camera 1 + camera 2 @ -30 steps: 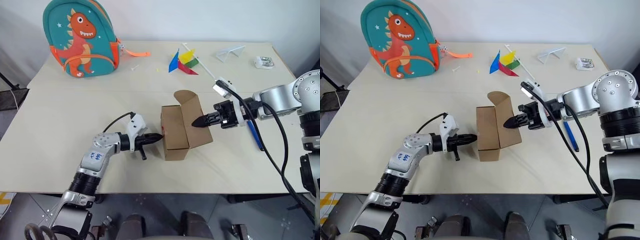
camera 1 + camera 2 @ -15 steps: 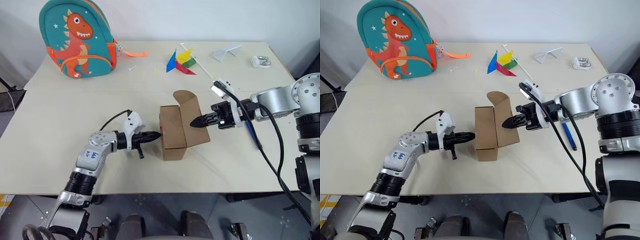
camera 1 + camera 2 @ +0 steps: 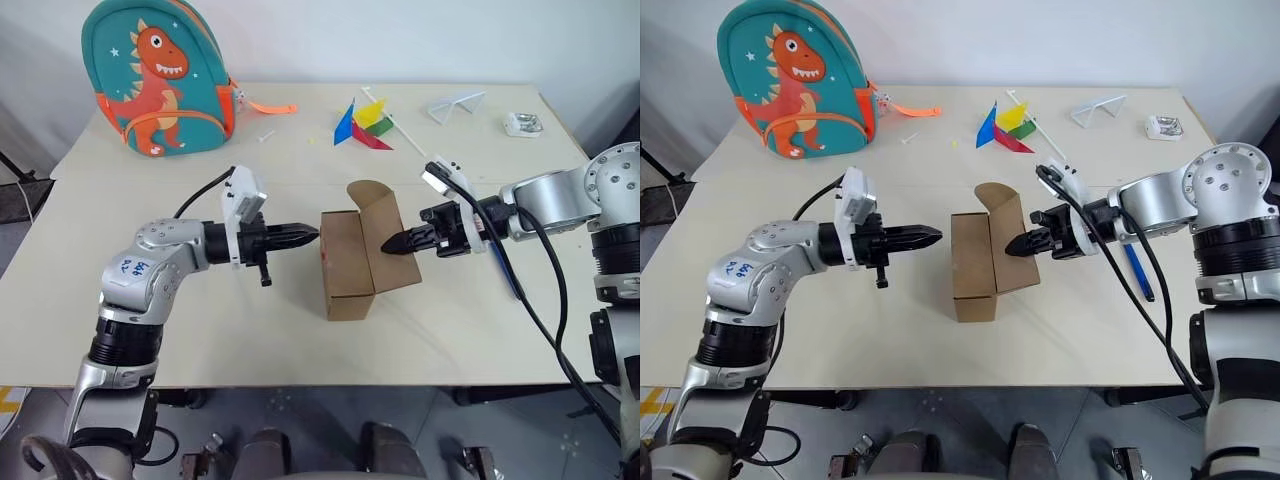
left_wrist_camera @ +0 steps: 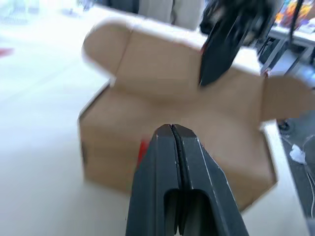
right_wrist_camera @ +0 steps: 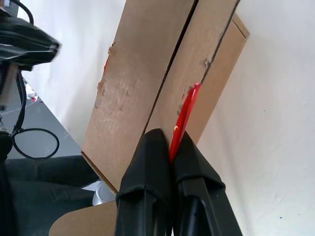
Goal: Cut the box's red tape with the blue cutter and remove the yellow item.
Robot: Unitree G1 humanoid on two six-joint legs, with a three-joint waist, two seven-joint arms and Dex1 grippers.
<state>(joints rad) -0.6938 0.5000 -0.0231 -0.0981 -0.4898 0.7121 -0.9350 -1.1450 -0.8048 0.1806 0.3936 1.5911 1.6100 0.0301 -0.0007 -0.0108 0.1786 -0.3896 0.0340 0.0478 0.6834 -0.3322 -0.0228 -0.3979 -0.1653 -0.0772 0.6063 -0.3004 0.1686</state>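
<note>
The brown box stands mid-table with one rounded flap raised. My right gripper rests against its right side, shut on a strip of the red tape that runs up from between the fingers. A bit of red also shows on the box's left face. My left gripper is shut and empty, held level just left of the box's top edge, pointing at it. The blue cutter lies on the table partly under my right arm. The yellow item is out of view.
A dinosaur backpack stands at the far left corner. A multicoloured pinwheel, a clear stand and a small clear object lie along the far edge. Bare table spreads left of and in front of the box.
My left gripper has risen from near the table beside the box's lower left face to the height of its top edge. The right gripper and the box have stayed put.
</note>
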